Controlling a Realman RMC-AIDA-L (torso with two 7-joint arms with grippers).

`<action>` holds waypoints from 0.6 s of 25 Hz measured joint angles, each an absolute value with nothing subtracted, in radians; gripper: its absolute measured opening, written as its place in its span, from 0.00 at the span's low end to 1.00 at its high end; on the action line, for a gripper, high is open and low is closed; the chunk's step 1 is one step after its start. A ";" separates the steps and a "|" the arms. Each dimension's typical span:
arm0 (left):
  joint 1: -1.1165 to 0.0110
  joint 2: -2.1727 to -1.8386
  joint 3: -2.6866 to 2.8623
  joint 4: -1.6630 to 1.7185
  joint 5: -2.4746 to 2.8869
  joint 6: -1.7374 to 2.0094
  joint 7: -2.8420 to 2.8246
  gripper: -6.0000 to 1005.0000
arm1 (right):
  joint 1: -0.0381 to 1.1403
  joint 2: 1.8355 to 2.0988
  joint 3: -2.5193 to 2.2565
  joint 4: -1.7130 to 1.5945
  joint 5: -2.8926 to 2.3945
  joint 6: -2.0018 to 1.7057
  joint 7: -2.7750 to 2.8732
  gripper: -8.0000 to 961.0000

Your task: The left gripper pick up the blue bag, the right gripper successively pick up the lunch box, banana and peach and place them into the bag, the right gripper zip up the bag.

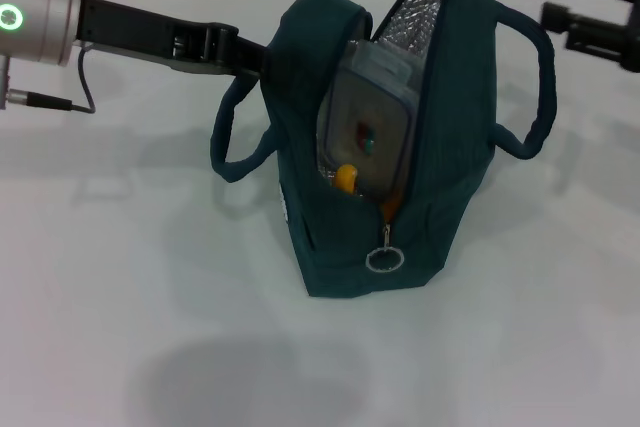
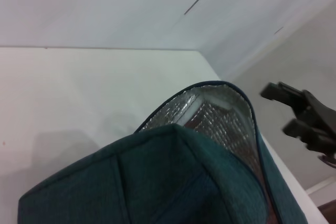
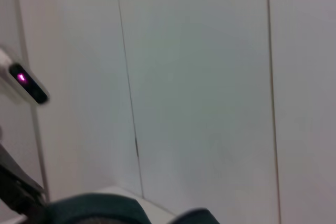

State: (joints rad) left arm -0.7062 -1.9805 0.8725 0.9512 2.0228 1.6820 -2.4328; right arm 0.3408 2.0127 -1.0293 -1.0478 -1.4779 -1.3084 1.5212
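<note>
Reaching in from the left, the left tool [image 1: 262,59] meets the near upper edge of the blue bag [image 1: 450,197]; its tips are lost behind the fabric, so I cannot tell how far they are closed, though they appear to hold that edge, probably to keep the mouth spread. Beyond the tool the bag stands on the white worktop [image 1: 120,327], soft woven cloth with a crinkled silver lining [image 2: 220,116]. Inside, the lunch box [image 1: 368,127], clear hard plastic with rounded corners, stands on end, with something orange, likely the banana [image 1: 345,178], below it. The zip ring [image 1: 384,260] hangs low at the front, so zipping seems left. The right tool [image 1: 585,9], fingers spread and empty, hovers well apart past the far handle [image 1: 535,82].
</note>
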 joint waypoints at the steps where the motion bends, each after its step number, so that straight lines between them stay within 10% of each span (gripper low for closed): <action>1: -0.706 -1.981 0.869 0.948 2.017 1.682 -2.431 0.08 | 0.337 2.013 -1.010 -1.049 -1.472 -1.336 1.521 0.73; 15: -0.719 -1.984 0.868 0.902 2.007 1.675 -2.411 0.08 | 0.324 2.013 -0.909 -0.966 -1.431 -1.842 1.429 0.73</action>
